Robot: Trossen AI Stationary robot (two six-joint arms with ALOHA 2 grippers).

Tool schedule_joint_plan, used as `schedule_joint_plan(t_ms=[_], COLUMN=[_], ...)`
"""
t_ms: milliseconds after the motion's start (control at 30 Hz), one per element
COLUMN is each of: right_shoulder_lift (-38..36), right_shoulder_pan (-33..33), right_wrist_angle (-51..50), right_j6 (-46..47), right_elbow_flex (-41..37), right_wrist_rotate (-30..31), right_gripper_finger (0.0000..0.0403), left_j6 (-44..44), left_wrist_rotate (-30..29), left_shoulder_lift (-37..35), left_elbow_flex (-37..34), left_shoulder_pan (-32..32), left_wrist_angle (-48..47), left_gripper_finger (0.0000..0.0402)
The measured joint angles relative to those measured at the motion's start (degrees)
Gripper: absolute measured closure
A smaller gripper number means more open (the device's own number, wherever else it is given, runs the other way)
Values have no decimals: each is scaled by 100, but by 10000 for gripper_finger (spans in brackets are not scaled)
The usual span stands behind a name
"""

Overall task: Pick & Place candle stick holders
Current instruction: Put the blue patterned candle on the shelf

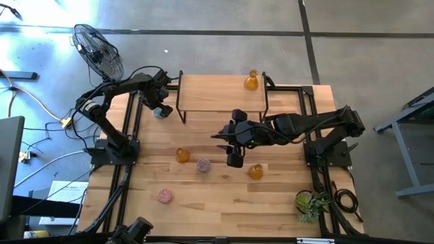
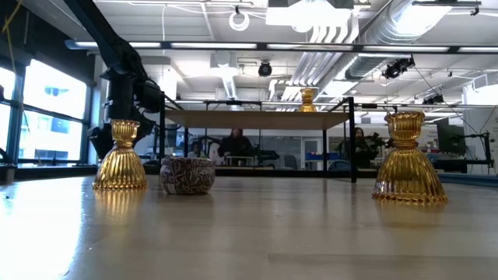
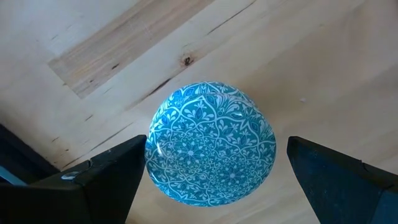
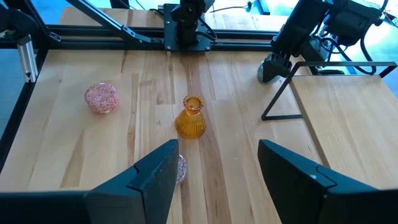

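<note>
The pale blue patterned holder [image 3: 211,143] stands on the table next to the raised shelf's left legs [image 1: 161,112]. My left gripper [image 3: 214,168] is open, with one finger on each side of the holder. My right gripper [image 1: 234,160] is open and empty above the table's middle. It is between a pink holder [image 1: 203,165] and an amber holder [image 1: 255,172]. A second amber holder [image 1: 182,155] and a second pink one [image 1: 165,196] stand on the table. A third amber holder [image 1: 251,80] stands on the shelf. My left gripper points down over the blue holder. One finger [image 3: 118,171] stands right against the holder's round side [image 3: 152,155], and I cannot tell whether it touches. The other finger [image 3: 323,174] stands a little apart from the holder.
The raised wooden shelf [image 1: 220,95] on black legs stands at the table's far middle. A green leafy plant [image 1: 310,203] sits at the near right corner. Black frame rails [image 1: 129,163] run along both sides of the table. A fan [image 1: 98,51] stands beyond the far left corner.
</note>
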Motion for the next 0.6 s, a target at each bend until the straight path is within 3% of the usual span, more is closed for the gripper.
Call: schedule_joint_plan(t_ms=[600], right_shoulder_lift=[0], right_shoulder_pan=[0], right_wrist_angle=[-2], right_j6=[-2], right_elbow_flex=[0], right_wrist_rotate=[-2], right_gripper_finger=[186], left_j6=[-125], left_wrist_rotate=[-325], left_shoulder_lift=[485], left_elbow_flex=[-7], left_shoulder_pan=[-352], left_wrist_angle=[37], left_gripper_finger=[33])
